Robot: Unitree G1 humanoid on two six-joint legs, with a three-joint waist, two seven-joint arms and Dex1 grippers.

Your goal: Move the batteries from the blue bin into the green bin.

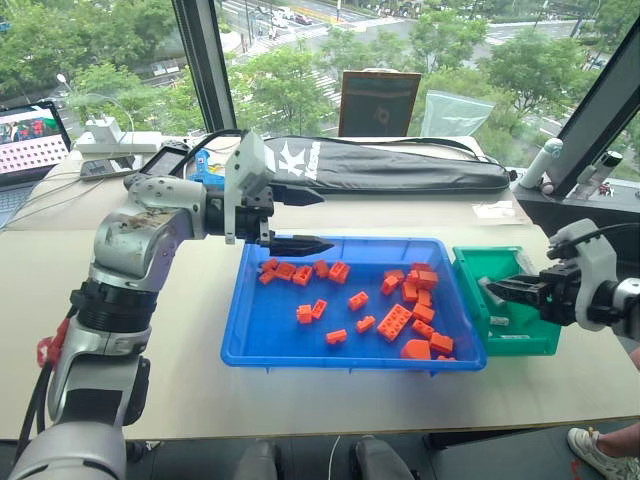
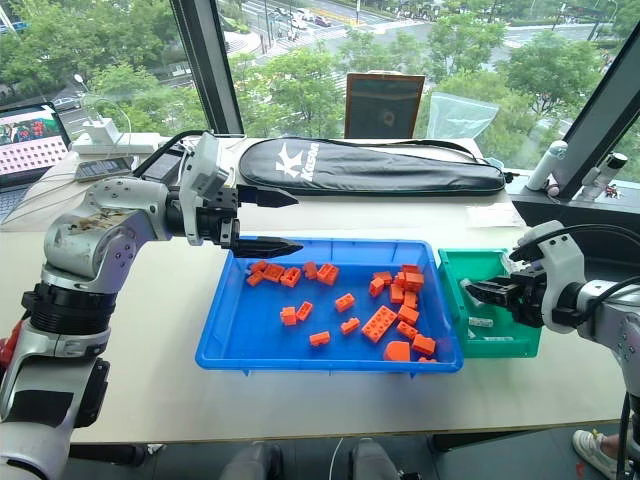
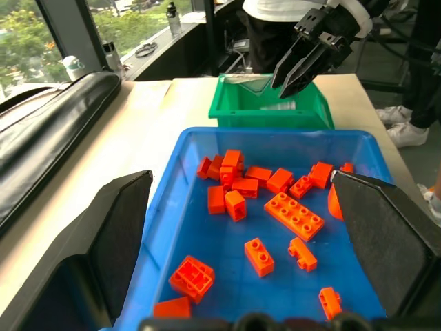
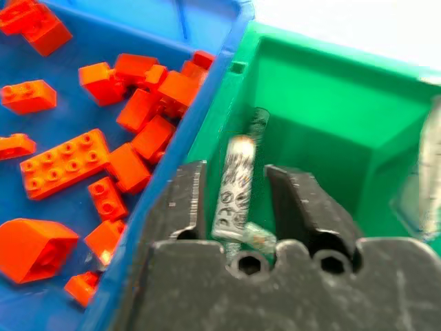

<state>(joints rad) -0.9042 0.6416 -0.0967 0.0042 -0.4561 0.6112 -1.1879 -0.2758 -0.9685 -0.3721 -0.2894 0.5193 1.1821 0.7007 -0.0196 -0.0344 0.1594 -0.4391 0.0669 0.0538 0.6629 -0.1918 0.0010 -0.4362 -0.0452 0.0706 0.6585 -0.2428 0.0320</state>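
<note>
Right gripper [image 1: 497,289] hangs over the green bin [image 1: 478,262], fingers apart. Its wrist view shows a battery [image 4: 235,186] between them inside that bin, long axis along the fingers. Left gripper [image 1: 322,244], fingers apart, hovers over the blue bin [image 1: 250,330] of orange bricks [image 3: 293,216].
</note>
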